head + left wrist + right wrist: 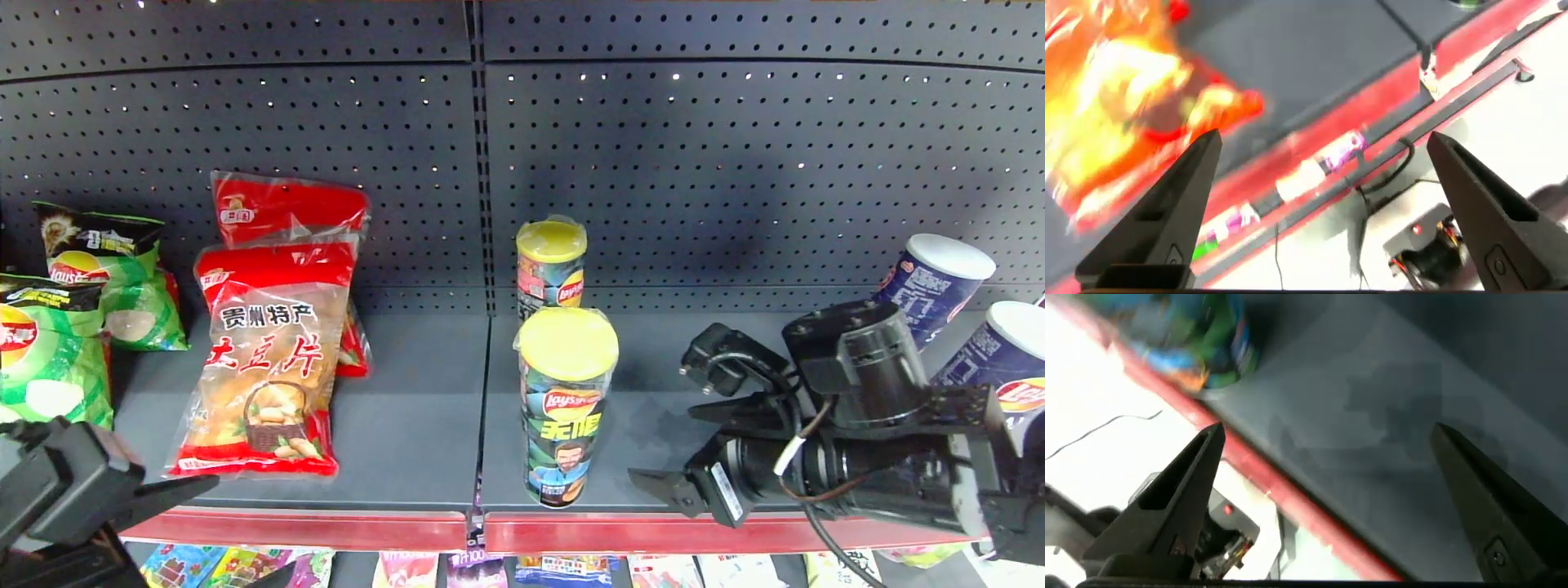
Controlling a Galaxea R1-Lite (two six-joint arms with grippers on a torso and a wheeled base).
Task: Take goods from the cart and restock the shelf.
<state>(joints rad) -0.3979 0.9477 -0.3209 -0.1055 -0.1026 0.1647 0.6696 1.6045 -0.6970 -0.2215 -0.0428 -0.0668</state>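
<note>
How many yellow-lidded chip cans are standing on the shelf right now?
2. The front can stands near the shelf lip, just right of the centre seam; the rear can stands directly behind it, close to the back panel. None appear hidden.

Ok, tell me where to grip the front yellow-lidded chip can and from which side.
Probably grip the front yellow-lidded cylindrical chip can around its mid-body, coming from the right. It stands upright and round, with bare grey shelf on that side; a second can stands close behind it.
</note>
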